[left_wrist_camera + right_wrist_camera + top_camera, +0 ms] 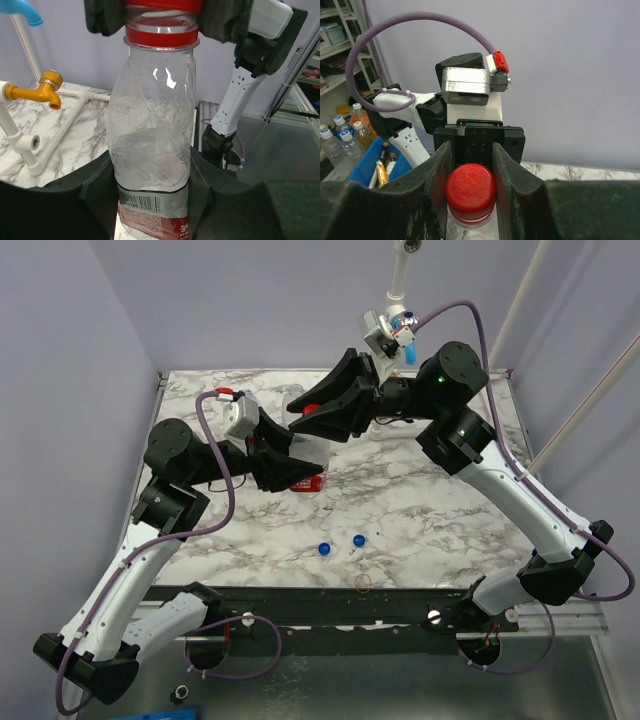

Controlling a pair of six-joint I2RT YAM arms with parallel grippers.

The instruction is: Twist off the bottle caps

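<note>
My left gripper (152,200) is shut on the lower body of a clear crinkly bottle (152,150) with a red label and holds it upright above the table. My right gripper (471,167) is shut on that bottle's red cap (470,190), one finger on each side. The top view shows both grippers meeting over the table's back middle, the left gripper (290,468) below and the right gripper (318,412) on top of the bottle (310,448). Two loose blue caps (323,549) (359,539) lie on the marble near the front.
A yellowish rubber-band ring (364,582) lies by the front edge. A white pipe frame with a yellow tap (50,87) stands at the back of the table. Off the table, a blue bin (367,165) stands next to several bottles.
</note>
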